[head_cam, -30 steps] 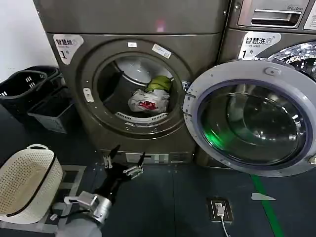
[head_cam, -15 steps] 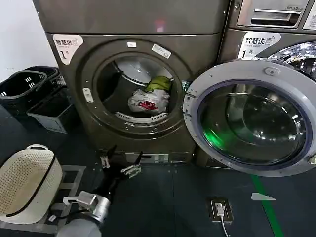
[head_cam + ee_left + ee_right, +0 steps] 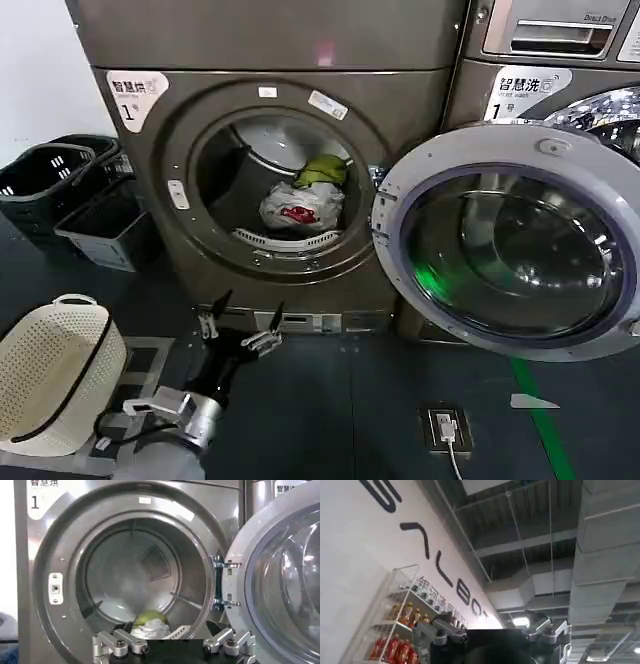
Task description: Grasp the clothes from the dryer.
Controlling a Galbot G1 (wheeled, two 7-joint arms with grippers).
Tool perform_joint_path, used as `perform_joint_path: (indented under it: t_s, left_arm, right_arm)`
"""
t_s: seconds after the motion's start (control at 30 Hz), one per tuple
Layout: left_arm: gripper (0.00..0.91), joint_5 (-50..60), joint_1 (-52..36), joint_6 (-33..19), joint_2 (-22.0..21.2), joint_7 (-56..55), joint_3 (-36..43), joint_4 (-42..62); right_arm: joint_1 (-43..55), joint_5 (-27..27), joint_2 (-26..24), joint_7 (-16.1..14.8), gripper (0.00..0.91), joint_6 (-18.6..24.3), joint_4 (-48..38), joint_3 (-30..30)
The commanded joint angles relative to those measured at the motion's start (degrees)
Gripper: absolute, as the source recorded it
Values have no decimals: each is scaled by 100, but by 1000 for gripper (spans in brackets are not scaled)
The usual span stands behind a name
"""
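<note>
You have a wide round hole to go through on the dryer [image 3: 270, 170]. Its door [image 3: 510, 240] is swung all the way open to the right of the hole, so the door's rim is clear of the way in. The grey ring around the hole goes all the way round, and its bottom lip sits just in front of the clothes.

The clothes [image 3: 303, 205] lie inside the drum, low down and a bit right of the middle of the hole. The white one with the red print [image 3: 300, 208] is in front. The yellow-green one [image 3: 322, 170] sits right behind it and on top, touching it. From the left wrist view you see the same pile [image 3: 150, 625] at the bottom of the drum, with lots of bare steel above it and on both sides.

Your left hand [image 3: 237, 325] is on the floor side of the dryer, below the hole and a bit left of the clothes. It is outside the drum and well apart from the clothes. The arm reaches up and forward from low down, pointing at the dryer front. Its two fingers [image 3: 212, 318] are spread wide with nothing between them.

Your right hand [image 3: 492, 635] points away from the dryer, up at a ceiling and a wall. Its fingers are spread too, holding nothing.

A white basket [image 3: 55, 370] sits on the floor, left of the dryer.
</note>
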Motion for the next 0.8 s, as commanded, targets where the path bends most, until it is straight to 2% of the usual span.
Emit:
perform_joint_path:
  t_s: [0.03, 0.5, 0.8]
  left_arm:
    - [907, -27, -3, 151, -1, -75, 0, 22]
    - [907, 196, 67, 166, 3, -116, -141, 92]
    - [907, 301, 38, 156, -23, -110, -112, 172]
  right_arm:
    - [0, 7, 0, -6, 907, 3, 0, 7]
    - [48, -43, 28, -20, 907, 6, 8, -71]
    - [108, -339, 1, -12, 907, 58, -62, -71]
